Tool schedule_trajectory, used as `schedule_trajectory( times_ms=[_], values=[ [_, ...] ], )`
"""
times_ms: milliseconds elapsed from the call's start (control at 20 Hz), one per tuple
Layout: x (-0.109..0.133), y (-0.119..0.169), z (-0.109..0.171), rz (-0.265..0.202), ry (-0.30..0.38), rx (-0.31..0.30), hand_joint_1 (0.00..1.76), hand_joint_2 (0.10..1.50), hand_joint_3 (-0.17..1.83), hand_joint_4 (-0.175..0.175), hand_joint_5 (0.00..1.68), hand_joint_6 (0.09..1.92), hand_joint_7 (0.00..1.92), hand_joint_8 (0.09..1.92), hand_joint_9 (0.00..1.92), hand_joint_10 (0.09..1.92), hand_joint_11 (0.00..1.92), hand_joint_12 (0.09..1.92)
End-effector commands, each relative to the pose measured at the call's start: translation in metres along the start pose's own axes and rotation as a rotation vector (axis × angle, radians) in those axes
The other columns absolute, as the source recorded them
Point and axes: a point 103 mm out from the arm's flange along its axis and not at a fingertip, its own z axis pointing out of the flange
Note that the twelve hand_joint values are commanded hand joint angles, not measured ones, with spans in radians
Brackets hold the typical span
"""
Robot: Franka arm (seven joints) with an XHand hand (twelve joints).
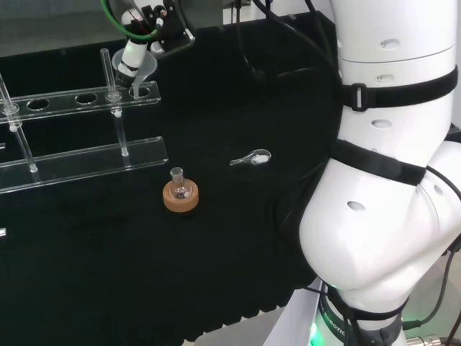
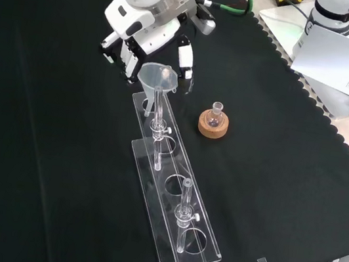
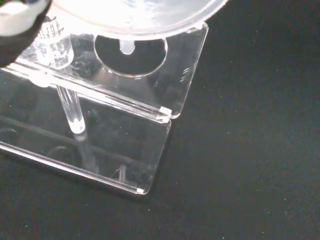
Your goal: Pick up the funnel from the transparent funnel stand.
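One hand (image 2: 150, 42) (fingers partly open) behind funnel (image 2: 157, 79) in stand (image 2: 199, 245)

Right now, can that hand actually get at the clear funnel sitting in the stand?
Probably yes. The hand is right behind the funnel at the stand's end hole, its fingers reaching down beside the cone. Nothing stands between them; the flask on its cork ring sits apart.

You see a clear, shiny plastic stand (image 2: 173, 201) and a see-through funnel (image 2: 156, 77) on soft, matt black cloth (image 2: 50, 118), near a brown cork ring (image 2: 212, 125) and the smooth white hand (image 2: 150, 41).
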Motion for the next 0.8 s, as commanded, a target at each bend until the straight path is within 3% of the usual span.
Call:
schedule_trajectory(
  times_ms=[50,500,800],
  values=[
    [-0.008,-0.007,-0.017,0.000,-0.026,-0.010,0.89,0.60,0.77,0.062,0.95,0.68,1.20,0.70,0.98,0.37,0.00,1.47],
    [-0.020,-0.023,-0.037,-0.020,-0.018,0.005,0.89,0.61,0.81,0.070,0.99,0.71,1.25,0.71,1.06,0.32,0.00,1.51],
    [-0.024,-0.043,-0.050,-0.035,-0.011,-0.032,0.89,0.61,0.82,0.064,0.99,0.72,1.28,0.72,1.12,0.31,0.00,1.53]
  ],
)
